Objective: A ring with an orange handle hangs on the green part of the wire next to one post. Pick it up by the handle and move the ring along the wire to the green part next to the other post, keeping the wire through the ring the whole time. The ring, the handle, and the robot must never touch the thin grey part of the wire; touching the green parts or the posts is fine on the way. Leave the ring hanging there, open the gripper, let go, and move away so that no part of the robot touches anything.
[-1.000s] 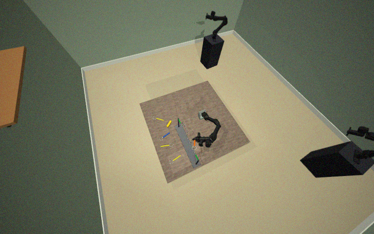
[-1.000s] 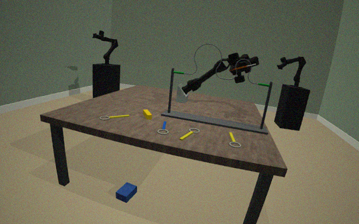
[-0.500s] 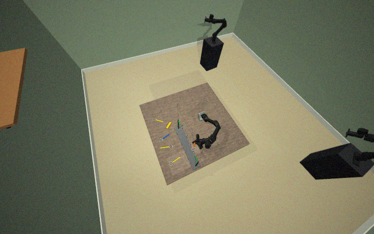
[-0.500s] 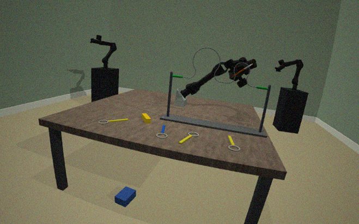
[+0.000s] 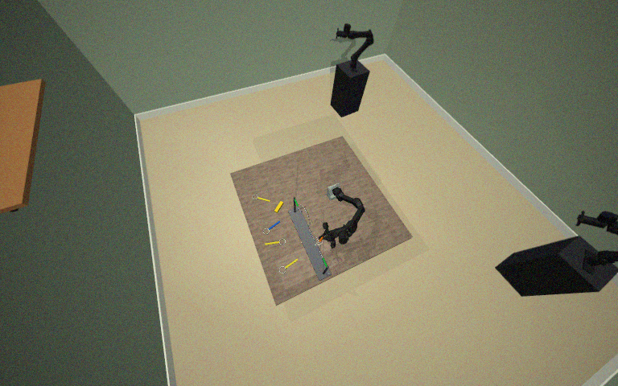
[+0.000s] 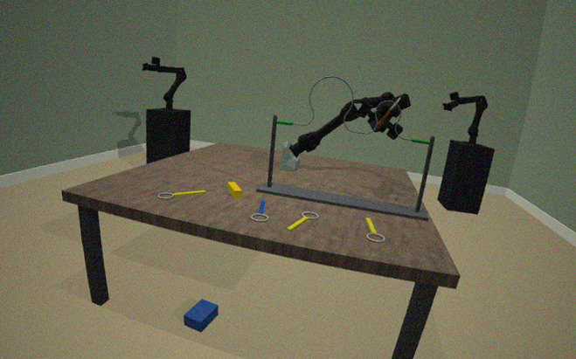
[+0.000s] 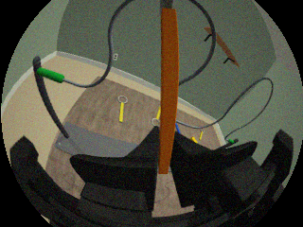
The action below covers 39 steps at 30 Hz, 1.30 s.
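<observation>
My gripper (image 5: 322, 238) (image 7: 160, 130) is shut on the orange handle (image 6: 383, 118) (image 7: 169, 71), high above the base. In the exterior view the handle slants up to the right. The pale ring (image 6: 396, 102) is nearly edge-on at the wire's arch nearer the right post (image 6: 425, 175); whether it touches the wire I cannot tell. In the wrist view only its grey end (image 7: 167, 4) shows at the top edge. The thin grey wire (image 6: 328, 77) (image 7: 111, 43) curves between the left green part (image 6: 284, 122) and the right green part (image 6: 420, 141) (image 7: 50, 75).
The left post (image 6: 272, 151) and right post stand on a grey base (image 5: 306, 235) (image 6: 340, 200). Several loose rings with yellow handles, one with a blue handle (image 6: 262, 207), and a yellow block (image 5: 278, 206) (image 6: 235, 189) lie on the table (image 5: 364, 182) beyond the base.
</observation>
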Tool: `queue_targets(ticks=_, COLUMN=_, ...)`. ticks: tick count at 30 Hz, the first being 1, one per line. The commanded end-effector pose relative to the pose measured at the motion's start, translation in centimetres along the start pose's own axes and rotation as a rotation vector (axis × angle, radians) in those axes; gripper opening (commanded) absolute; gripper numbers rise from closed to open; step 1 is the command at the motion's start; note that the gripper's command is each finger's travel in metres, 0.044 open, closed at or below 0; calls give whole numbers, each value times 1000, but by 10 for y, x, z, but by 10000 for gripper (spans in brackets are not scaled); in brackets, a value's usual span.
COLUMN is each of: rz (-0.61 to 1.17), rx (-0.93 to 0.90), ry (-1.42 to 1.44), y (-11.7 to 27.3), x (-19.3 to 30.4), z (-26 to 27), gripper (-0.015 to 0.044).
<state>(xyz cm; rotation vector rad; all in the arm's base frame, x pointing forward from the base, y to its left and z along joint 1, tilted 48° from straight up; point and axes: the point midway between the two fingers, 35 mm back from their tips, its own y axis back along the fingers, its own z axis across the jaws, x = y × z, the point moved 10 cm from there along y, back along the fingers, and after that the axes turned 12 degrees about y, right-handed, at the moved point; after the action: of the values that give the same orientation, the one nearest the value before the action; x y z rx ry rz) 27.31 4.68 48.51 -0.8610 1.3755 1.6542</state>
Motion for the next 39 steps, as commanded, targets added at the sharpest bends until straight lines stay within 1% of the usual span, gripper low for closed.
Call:
queue_targets(ticks=1, rz=-18, rx=-46, ry=-78, y=3, x=0, z=1, gripper=-150)
queue_targets(ticks=39, rz=-140, rx=-462, ry=-813, y=2, x=-2, z=10, gripper=-150)
